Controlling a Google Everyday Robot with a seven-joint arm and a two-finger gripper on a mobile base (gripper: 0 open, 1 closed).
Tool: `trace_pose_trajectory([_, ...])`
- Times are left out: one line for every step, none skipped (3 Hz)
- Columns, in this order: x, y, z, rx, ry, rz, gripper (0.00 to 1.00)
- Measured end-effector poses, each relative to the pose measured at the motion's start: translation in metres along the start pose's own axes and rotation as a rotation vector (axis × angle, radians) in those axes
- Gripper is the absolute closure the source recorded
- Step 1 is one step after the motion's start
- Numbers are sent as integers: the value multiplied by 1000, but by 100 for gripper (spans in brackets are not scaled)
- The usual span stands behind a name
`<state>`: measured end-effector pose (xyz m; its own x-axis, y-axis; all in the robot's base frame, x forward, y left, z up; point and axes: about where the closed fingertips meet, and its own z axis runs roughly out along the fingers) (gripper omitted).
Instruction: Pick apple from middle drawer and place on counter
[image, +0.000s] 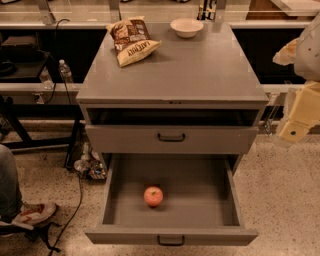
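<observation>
Inside the open middle drawer (200, 186), the apple (153, 196); jaws beside the cabinet (125, 140).

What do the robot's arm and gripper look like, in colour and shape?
At the right edge, the arm is a rounded grey-white shell with a tan patch. Below it, right of the cabinet, the gripper is blocky and cream-yellow, with a small dark round mark near its lower end. No cables show on it.

A chip bag (133, 41) near a white bowl (186, 27); perhaps a water bottle (65, 72) left.
</observation>
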<state>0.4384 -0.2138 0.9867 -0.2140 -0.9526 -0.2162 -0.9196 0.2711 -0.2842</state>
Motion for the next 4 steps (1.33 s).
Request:
trace_pose_trajectory([-1, 0, 1, 2, -8, 1, 0])
trace_pose_trajectory([1, 3, 28, -27, -50, 32, 0])
trace_pose_trajectory([2, 15, 88, -106, -153, 111, 0])
trace_pose_trajectory([1, 32, 144, -180, -267, 196, 0])
